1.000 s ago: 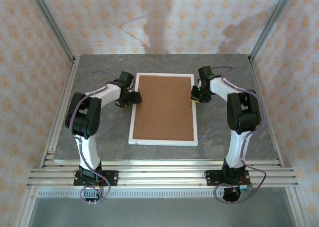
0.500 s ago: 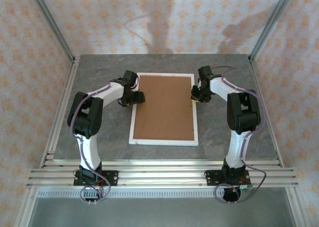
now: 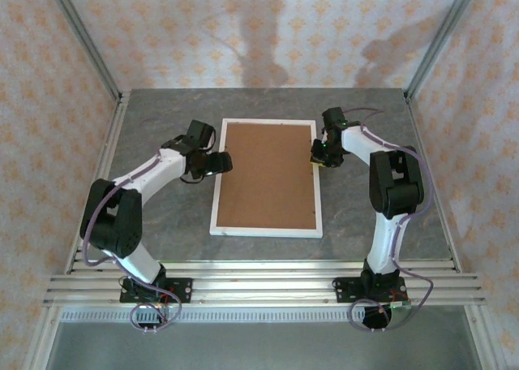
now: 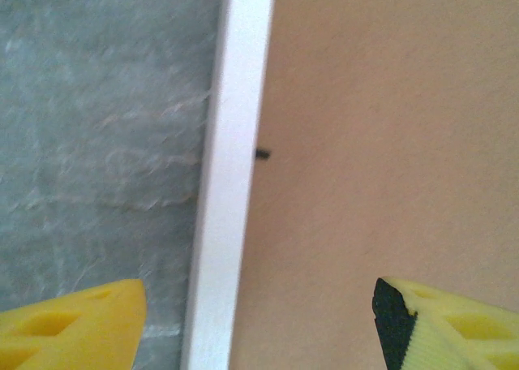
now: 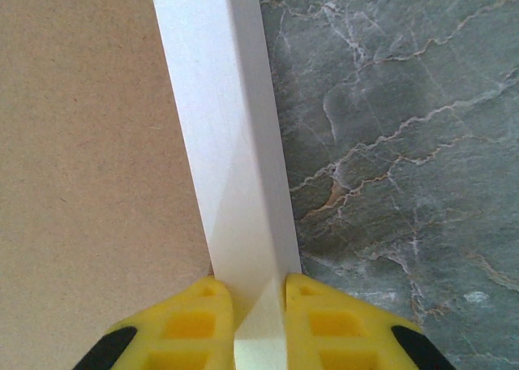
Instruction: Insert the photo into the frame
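From above, I see the frame (image 3: 217,183) lying flat between left gripper (image 3: 223,162) and right gripper (image 3: 316,161), board (image 3: 266,175) up. Left wrist: fingers (image 4: 73,329) gape wide astride its rail, touching nothing. Right wrist: fingers (image 5: 203,313) pinch its rail.

Robot test cell, dressed as a home. Wallpaper panels (image 3: 268,29) on metal posts (image 3: 85,41) enclose a marble-look table (image 3: 146,118); aluminium rails (image 3: 259,285) front it.

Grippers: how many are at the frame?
2: the left gripper straddles the frame's left border, open; the right gripper is clamped on the right border.
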Action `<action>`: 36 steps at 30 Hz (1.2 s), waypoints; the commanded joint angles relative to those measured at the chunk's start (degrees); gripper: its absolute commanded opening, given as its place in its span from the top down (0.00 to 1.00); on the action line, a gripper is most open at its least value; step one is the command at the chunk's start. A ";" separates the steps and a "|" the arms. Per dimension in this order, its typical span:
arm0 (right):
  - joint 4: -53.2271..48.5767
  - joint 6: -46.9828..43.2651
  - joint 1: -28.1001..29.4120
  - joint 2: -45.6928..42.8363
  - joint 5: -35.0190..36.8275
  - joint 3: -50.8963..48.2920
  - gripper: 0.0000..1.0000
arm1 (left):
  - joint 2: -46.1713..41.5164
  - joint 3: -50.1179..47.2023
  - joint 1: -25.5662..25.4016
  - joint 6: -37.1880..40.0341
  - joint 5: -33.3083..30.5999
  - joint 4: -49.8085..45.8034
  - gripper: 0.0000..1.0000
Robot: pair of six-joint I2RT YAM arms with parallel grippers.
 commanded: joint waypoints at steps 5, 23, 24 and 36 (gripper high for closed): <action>-1.05 1.21 0.95 3.08 2.10 -0.41 0.85 | -0.21 -4.33 3.84 -0.67 1.53 4.58 0.24; -0.96 0.97 0.95 3.12 1.78 -0.46 0.84 | 13.12 6.79 5.49 1.64 3.12 2.98 0.25; -0.96 0.96 0.95 3.28 1.74 -0.40 0.84 | 13.12 6.76 5.52 1.66 2.73 2.84 0.25; -0.74 1.03 0.94 3.65 1.60 -0.45 0.84 | 14.56 6.63 5.47 2.17 1.60 2.00 0.25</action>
